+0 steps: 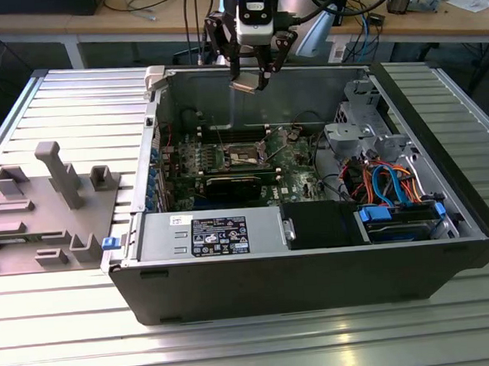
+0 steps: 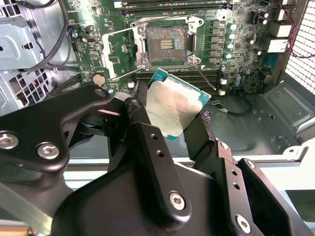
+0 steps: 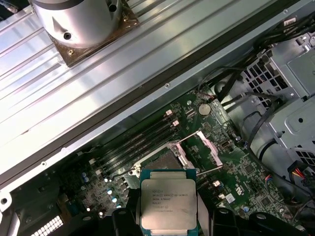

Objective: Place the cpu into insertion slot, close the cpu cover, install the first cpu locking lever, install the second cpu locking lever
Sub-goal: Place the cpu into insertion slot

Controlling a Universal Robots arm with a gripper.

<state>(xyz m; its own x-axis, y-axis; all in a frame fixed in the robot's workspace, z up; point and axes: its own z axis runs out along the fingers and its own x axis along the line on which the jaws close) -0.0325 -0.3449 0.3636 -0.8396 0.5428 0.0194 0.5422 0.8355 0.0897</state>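
Gripper (image 1: 252,81) is hanging above the open case, fingers (image 2: 147,140) clamped on the cpu (image 2: 172,105), chip held flat, metal top up. Slot (image 2: 167,43) is lying well below the chip, centre exposed, cover (image 3: 207,149) standing open beside it.

Several lines of fine dark print sit on the metal top of the cpu (image 3: 168,204) in the first wrist view, too small to read. In the exterior view, a black-and-white label (image 1: 219,235) on the power supply box (image 1: 159,245) carries dense print, unreadable; the small white sticker (image 1: 180,220) beside it likewise. White markings on the green motherboard (image 3: 237,187) are illegible.
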